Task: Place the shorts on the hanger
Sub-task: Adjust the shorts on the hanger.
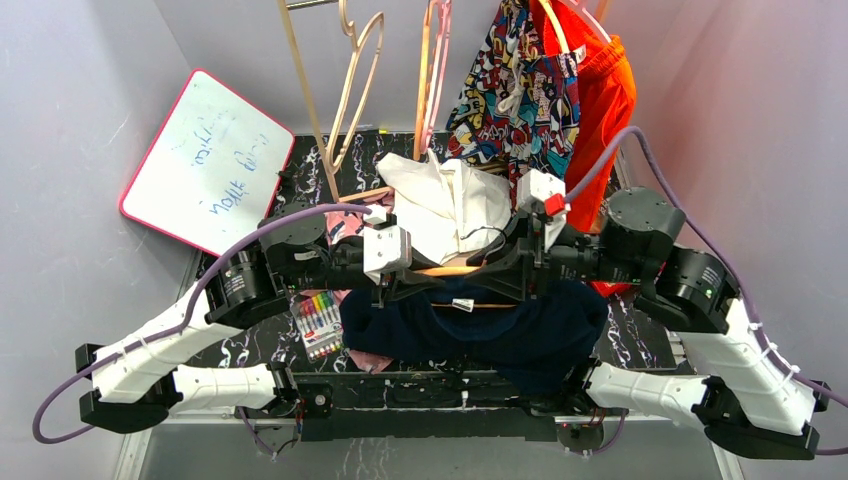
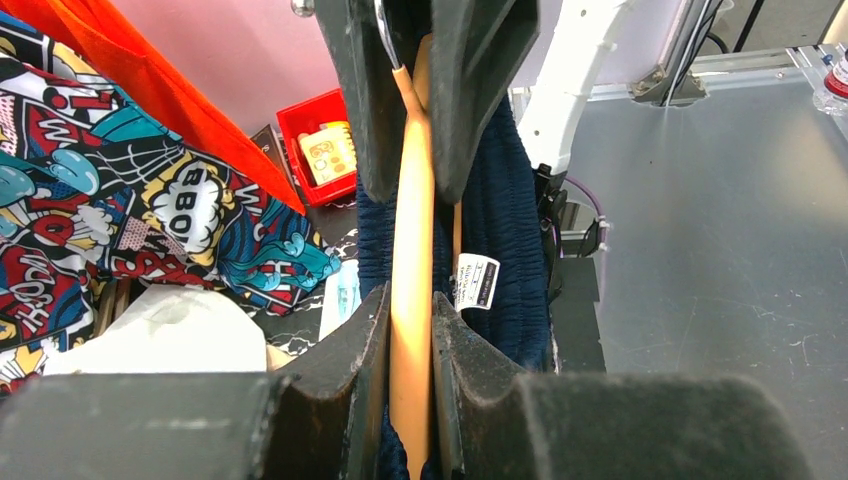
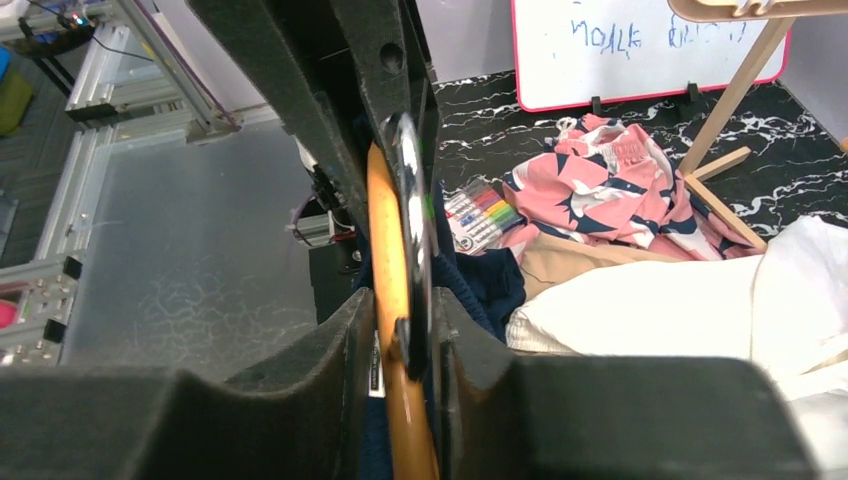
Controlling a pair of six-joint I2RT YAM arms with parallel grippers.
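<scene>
1. Left gripper (image 2: 412,335): clenched on the hanger (image 2: 412,250). Both fingers (image 2: 360,345) press against the orange-tan wood, one on each side.
2. Right gripper (image 3: 400,335): also clamped on the hanger, at the spot where the metal hook (image 3: 410,210) joins the wood. The hook and the wood both sit between its fingers.
3. In the top view the two grippers meet nose to nose over the near half of the table (image 1: 250,345). They hold the hanger between them, lying crosswise.
4. Shorts (image 1: 520,335): a navy bunch hanging just under the hanger, between the two arms and down over the table's near edge.
5. The white label (image 1: 462,304) lies against the hanger's thin lower bar. I cannot tell whether the fabric passes over that bar.
6. In the left wrist view the ribbed navy waistband (image 2: 510,230) runs alongside the hanger and touches it.
7. On the marble-pattern table: a marker pack (image 3: 480,215), a pink star-print garment (image 3: 610,190) and a white cloth (image 3: 680,310). A whiteboard (image 3: 620,50) leans at the back left.
8. The comic-print shorts (image 1: 515,95) and orange shorts (image 1: 605,100) hang at the back, well apart from the grippers.
</scene>
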